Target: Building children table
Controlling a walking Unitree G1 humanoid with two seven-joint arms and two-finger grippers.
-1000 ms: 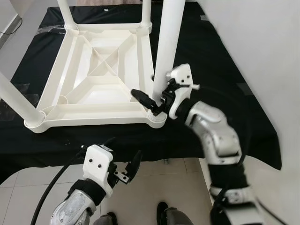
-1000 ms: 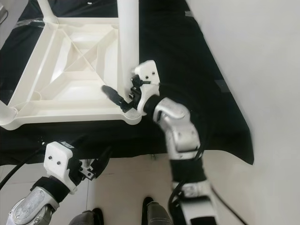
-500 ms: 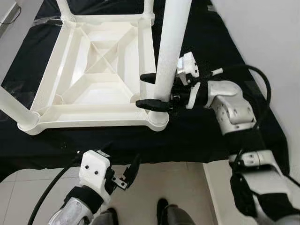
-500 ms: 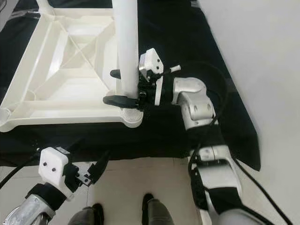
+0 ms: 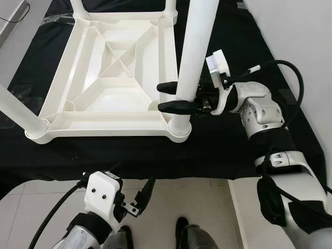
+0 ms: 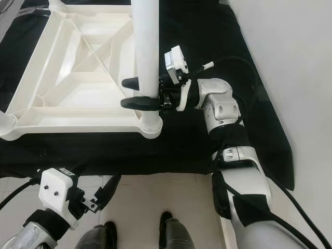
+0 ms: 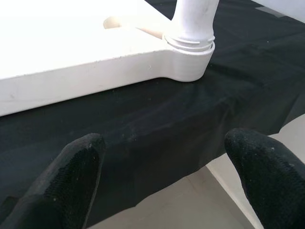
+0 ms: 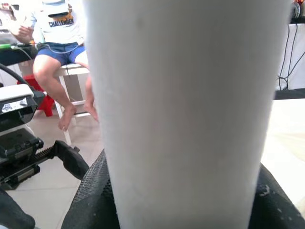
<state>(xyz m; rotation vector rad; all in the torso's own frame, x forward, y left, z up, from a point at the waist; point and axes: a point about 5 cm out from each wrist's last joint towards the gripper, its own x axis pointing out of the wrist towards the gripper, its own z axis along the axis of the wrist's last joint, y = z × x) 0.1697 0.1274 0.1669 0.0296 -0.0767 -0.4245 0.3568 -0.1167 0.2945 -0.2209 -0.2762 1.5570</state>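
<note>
The top of the white leg (image 5: 194, 49) is cut off by the edge of the picture, and so are the tops of the other legs at the corners. In the right wrist view the leg stands so close that it hides almost all that is behind it — past its edge you can make out a person (image 8: 57, 43) sitting on a seat, seen only in part.

The right gripper (image 5: 179, 97) has its two black fingers on either side of the white leg, low down, near where the leg goes into the corner socket. The fingers (image 6: 136, 104) press against the leg and hold it. The leg stands up, tilted a little.

The left gripper (image 5: 141, 198) hangs low over the pale floor (image 5: 171, 202), in front of the table edge. Its fingers (image 7: 76, 167) are spread wide and hold nothing.

The small white table (image 5: 104, 111) lies upside down on a black cloth (image 5: 223, 150). You can see its underside — crossed ribs in the middle and a round socket at each corner. The near right corner has the held leg in it.
</note>
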